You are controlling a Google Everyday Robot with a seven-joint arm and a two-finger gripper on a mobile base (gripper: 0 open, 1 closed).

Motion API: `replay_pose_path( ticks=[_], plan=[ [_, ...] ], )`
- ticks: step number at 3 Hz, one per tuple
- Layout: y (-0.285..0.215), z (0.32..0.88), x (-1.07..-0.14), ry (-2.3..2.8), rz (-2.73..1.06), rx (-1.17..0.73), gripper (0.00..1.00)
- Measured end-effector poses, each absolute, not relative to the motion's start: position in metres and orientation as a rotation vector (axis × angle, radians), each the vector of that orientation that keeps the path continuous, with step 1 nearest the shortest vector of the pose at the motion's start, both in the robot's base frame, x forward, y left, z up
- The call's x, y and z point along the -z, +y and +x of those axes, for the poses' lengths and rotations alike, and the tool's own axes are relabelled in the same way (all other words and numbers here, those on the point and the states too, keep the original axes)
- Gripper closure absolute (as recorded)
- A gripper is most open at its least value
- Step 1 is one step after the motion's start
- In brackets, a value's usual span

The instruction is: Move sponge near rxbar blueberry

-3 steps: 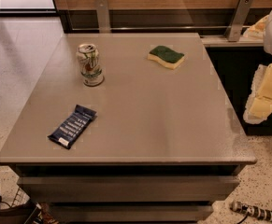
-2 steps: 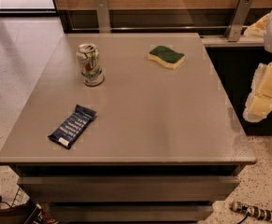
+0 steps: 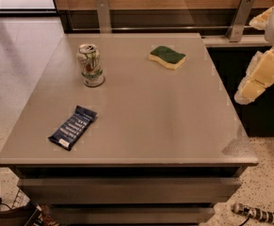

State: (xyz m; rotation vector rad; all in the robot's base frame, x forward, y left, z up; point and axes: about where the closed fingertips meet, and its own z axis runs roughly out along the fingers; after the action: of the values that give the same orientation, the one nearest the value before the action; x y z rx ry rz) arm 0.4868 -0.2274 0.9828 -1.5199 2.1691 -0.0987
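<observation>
The sponge [image 3: 167, 57], pale yellow with a dark green top, lies flat at the far right of the grey table [image 3: 141, 126]. The rxbar blueberry [image 3: 73, 126], a flat dark blue bar with white text, lies near the table's front left. My gripper [image 3: 248, 91], pale yellow and white, hangs off the table's right edge, level with its middle. It is well to the right of the sponge and nearer the camera, and it touches nothing.
A white-green drink can [image 3: 91, 65] stands upright at the far left, left of the sponge and behind the bar. A glass panel on metal posts [image 3: 103, 14] runs along the back edge. A dark cabinet [image 3: 263, 112] stands to the right.
</observation>
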Motion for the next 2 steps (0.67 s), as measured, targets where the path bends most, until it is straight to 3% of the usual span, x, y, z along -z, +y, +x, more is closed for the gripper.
replay_pose_path(
  ticks=[2],
  plan=[
    [-0.208,0.599,-0.940,1.967,-1.079,-0.250,0.00]
  ],
)
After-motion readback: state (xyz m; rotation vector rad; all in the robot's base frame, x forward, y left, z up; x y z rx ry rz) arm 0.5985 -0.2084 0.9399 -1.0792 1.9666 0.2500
